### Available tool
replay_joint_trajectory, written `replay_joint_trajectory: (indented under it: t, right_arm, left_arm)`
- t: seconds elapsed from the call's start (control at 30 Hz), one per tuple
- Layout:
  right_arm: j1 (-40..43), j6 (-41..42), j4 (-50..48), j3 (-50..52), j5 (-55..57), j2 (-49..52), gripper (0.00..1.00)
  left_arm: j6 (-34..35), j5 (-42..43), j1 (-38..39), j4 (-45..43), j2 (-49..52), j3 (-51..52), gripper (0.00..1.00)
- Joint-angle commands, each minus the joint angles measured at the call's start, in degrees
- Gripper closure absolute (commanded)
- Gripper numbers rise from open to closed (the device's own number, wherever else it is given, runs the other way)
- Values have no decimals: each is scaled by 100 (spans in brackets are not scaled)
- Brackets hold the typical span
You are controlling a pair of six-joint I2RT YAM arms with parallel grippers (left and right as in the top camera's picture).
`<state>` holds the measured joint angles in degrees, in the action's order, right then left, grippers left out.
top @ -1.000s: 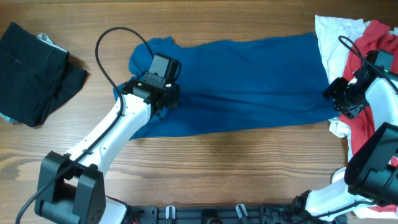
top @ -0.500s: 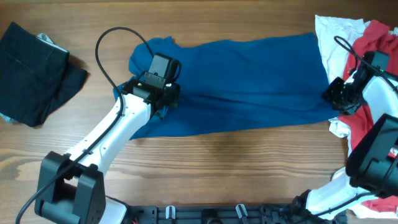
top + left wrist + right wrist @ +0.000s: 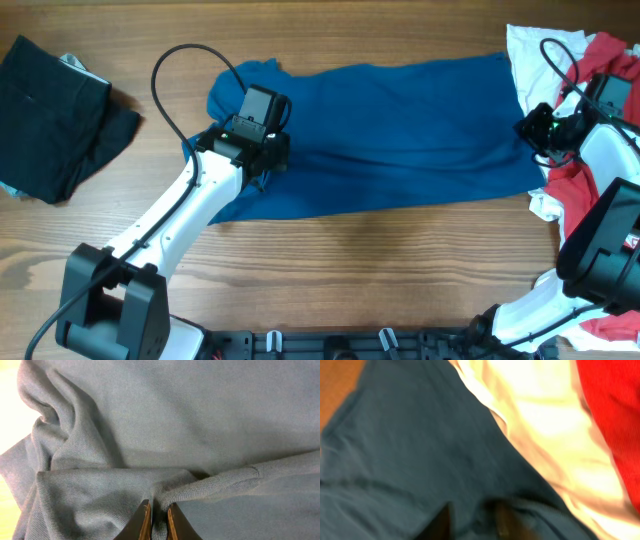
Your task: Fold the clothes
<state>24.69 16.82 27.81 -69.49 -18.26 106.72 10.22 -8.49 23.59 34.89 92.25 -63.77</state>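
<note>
A large dark blue shirt [image 3: 400, 130] lies spread across the middle of the wooden table [image 3: 400, 260]. My left gripper [image 3: 272, 160] is at its left part, shut on a raised fold of the blue cloth [image 3: 159, 520]. My right gripper [image 3: 530, 130] is at the shirt's right edge. In the blurred right wrist view its fingers [image 3: 475, 520] stand apart with blue cloth between them. A white garment [image 3: 535, 60] and a red one [image 3: 600, 190] lie heaped at the right, the white one [image 3: 545, 425] under the shirt's edge.
A folded black garment [image 3: 55, 115] lies at the far left with a bit of pale cloth beneath it. The left arm's black cable loops over the table above the shirt's left end. Bare wood runs along the front.
My right gripper has moved toward the far side along the shirt's right edge. The left gripper and the shirt have stayed put.
</note>
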Motion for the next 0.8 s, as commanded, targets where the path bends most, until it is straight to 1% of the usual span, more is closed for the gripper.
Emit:
replay_joint_trajectory:
  t: [0.0, 0.07, 0.17, 0.33, 0.4, 0.43, 0.53, 0.6, 0.7, 0.77]
  right_arm:
    - [-7, 153, -81, 24, -330, 98, 59]
    - [-7, 120, 96, 17, -393, 92, 53]
    - [48, 122, 717, 15, -374, 11, 51]
    - [177, 52, 1471, 13, -273, -227, 53]
    - [186, 13, 1797, 13, 111, -291, 65]
    - [186, 37, 1932, 15, 363, -291, 68]
    - [186, 46, 2107, 26, 868, -291, 64]
    - [186, 162, 2111, 26, 881, -291, 64]
    - [186, 160, 2081, 26, 883, -291, 64]
    - [186, 160, 2072, 26, 881, -291, 63]
  left_arm:
    - [120, 118, -9, -20, -28, -52, 88]
    - [120, 118, -9, -22, -28, -52, 87]
    - [118, 118, -9, -22, -28, -52, 86]
    - [118, 116, -9, -22, -28, -52, 86]
    - [118, 116, -9, -22, -28, -52, 86]
    - [118, 116, -9, -24, -26, -52, 86]
    - [120, 118, -9, -22, -26, -52, 86]
    - [118, 212, -9, -2, -26, -52, 86]
    - [118, 636, 2, 50, -26, 9, 87]
    - [118, 767, 50, 50, 2, 96, 85]
